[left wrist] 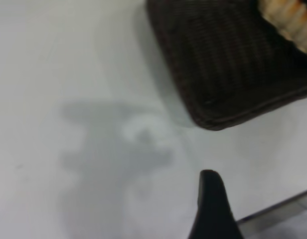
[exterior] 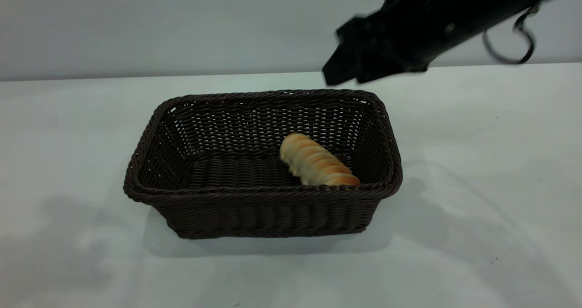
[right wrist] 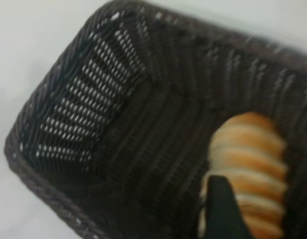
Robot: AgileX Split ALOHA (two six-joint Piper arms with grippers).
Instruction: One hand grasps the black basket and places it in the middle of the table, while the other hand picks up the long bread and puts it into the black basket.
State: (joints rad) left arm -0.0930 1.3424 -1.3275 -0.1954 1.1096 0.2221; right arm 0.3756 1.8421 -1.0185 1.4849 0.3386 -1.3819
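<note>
Left to right. The left end effector does not appear in the exterior view. The left wrist view shows one dark fingertip (left wrist: 213,199) over bare counter (left wrist: 69,59), clear of the basket's corner; whether that end effector is spread or pressed together cannot be told.

Centre: the basket (exterior: 254,208) stands on the counter (exterior: 68,139) about midway between its left and right edges. The bread (exterior: 318,162) lies inside, on the floor of the basket, in its right half, slanting toward the near right corner and close to the near wall.

Right: the right end effector (exterior: 350,58) hangs above and behind the basket's far right corner, touching nothing; its state cannot be told from the dark, blurred outline.

Handling, as a judgement: the basket looks light yet stiff, its braided rim offering the firmest hold along a short side. The bread looks light and soft, its ridged crust giving fair friction; a gentle pinch across its middle would suit, since a hard squeeze may dent it.

Views compared: the exterior view places the basket on the counter. The right wrist view looks down into the basket (right wrist: 93,99), showing the openwork walls and the bread (right wrist: 253,159) beyond one fingertip (right wrist: 221,209). The left wrist view shows the basket's outer corner (left wrist: 208,112).
</note>
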